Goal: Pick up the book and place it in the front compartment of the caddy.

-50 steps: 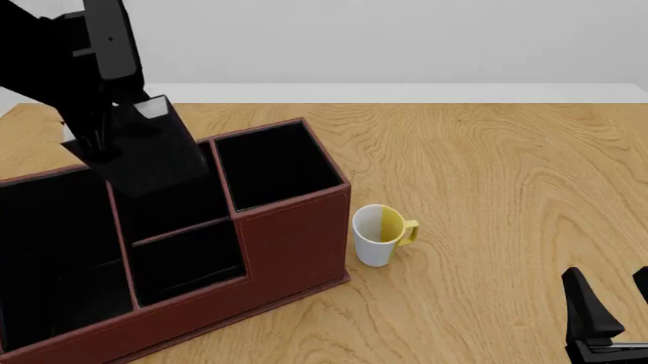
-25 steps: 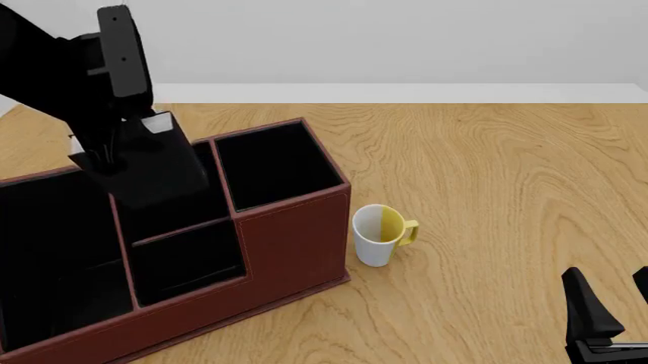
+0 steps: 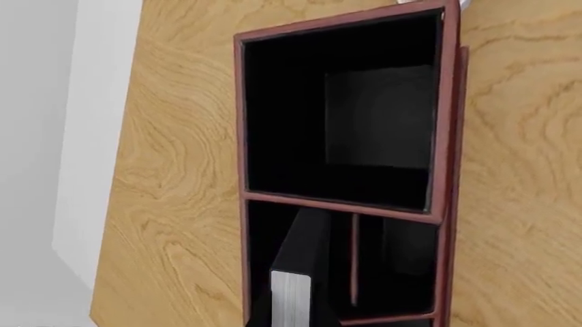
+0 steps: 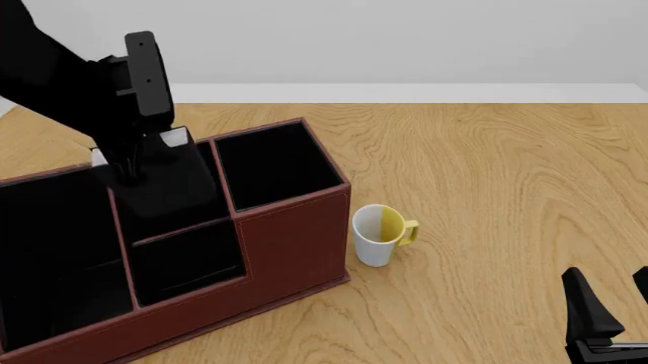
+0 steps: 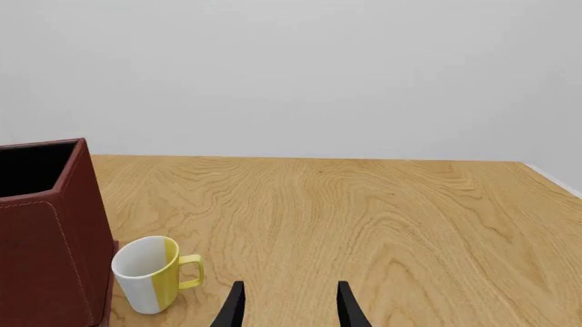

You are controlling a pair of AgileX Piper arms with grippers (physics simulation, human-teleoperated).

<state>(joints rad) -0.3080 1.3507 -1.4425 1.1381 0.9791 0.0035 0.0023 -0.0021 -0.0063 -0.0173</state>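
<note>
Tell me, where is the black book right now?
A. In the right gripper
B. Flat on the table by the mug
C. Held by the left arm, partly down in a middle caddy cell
C: in the front view the left gripper holds the book, its lower end inside the caddy.

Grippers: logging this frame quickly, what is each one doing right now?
Left gripper: shut on the book, lowering it into the caddy.
Right gripper: open, holding nothing, near the mug.
</note>
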